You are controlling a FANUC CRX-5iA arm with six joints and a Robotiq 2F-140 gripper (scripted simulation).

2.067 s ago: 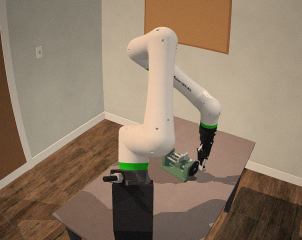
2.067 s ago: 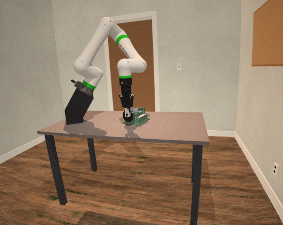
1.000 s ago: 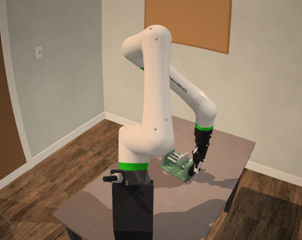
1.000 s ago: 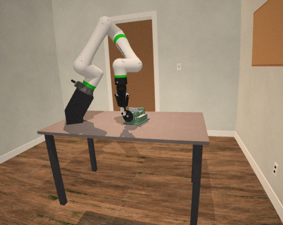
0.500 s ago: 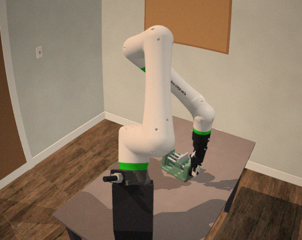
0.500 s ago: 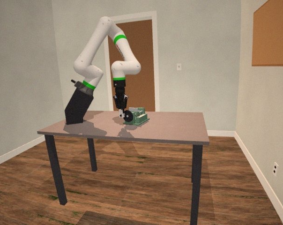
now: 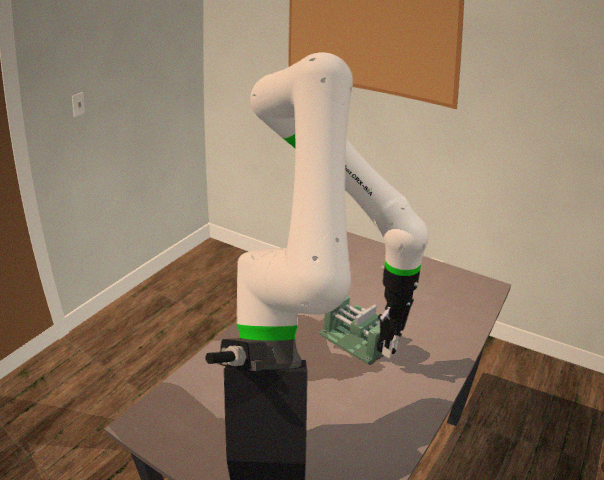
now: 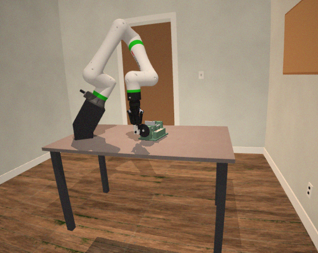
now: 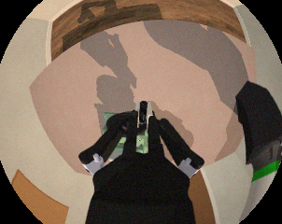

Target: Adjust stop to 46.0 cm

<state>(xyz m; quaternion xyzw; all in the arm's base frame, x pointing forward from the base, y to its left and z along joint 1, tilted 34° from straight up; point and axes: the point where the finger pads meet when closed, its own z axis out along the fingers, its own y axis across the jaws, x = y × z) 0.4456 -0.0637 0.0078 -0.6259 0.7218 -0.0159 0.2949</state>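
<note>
Now down at the handwheel [image 7: 380,341] [image 8: 143,130], at the near end of the green frame [image 7: 350,339] [image 8: 159,133] [image 9: 142,143] on the table [image 7: 343,400] [image 8: 194,141] [image 9: 62,117]. With the gripper [image 7: 391,347] [image 8: 136,130] [image 9: 143,106] drawn in narrow, pinching the small dark handle [image 7: 394,349] [image 9: 143,106] on the outer side of the wheel. Probably cranking, to shift the stop (likely the pale block [image 7: 365,314] [image 8: 149,123] on the rods, though impossible to be sure). No reading 46.0 cm from here, nor any telling how near to it. As for feel, probably hard and rigid in the handle, perhaps slippery if smooth, with a light, steady drag from the screw. Best held just there, square across the handle, firm enough not to slip but loose enough to let it roll between the pads. Needing a round path about the hub, then, not a straight tug; otherwise at risk of twisting free or of nudging the frame. Once at the mark, time to spread and back straight off, without brushing the wheel. Not yet let go.
</note>
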